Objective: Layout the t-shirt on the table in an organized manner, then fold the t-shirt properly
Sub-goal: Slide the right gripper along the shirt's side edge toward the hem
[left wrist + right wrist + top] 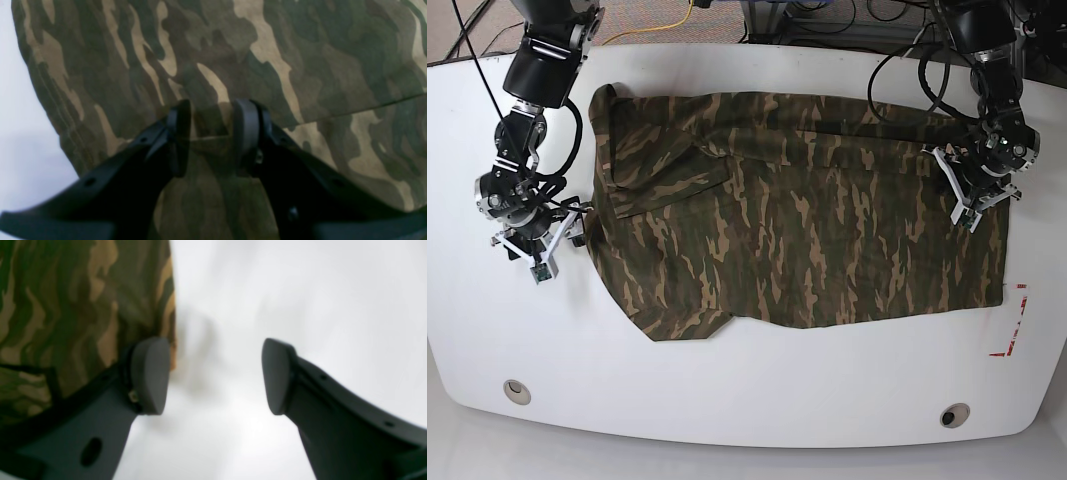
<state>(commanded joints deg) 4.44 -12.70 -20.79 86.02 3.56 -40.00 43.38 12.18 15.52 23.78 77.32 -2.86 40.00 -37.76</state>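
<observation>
Close to the left wrist lens: left gripper (210, 125), jaws nearly together over a fold edge of the t-shirt (300, 66), a strip of cloth between the pads; clamped or merely resting, cannot tell. In the base view, on the right side, low over the shirt near its hem end.

Right gripper (213, 375): jaws wide apart, nothing between them, only bare white worktop (300, 290) below. One pad just at the shirt's border, cloth lying to that side of the jaws, no grip on it.

T-shirt (807, 230) spread on the worktop (747, 400), mostly flat, long axis running side to side across the base view. Collar and sleeve end toward the right gripper (532, 240), straight hem end toward the left gripper (975, 185) and the red tape marks (1012, 330). Upper sleeve folded over the body near the collar end, lower sleeve poking out along the near edge; some wrinkles along the far edge.

Judged stage: laying out nearly done, folding not yet begun or only starting. Key relation for the coming move: shirt lying between the two arms, each at one end of its long axis; left arm already over cloth, right arm just beside the edge and needing a short reach inward to catch it. Risk: dragging one end alone and bunching the middle.
</observation>
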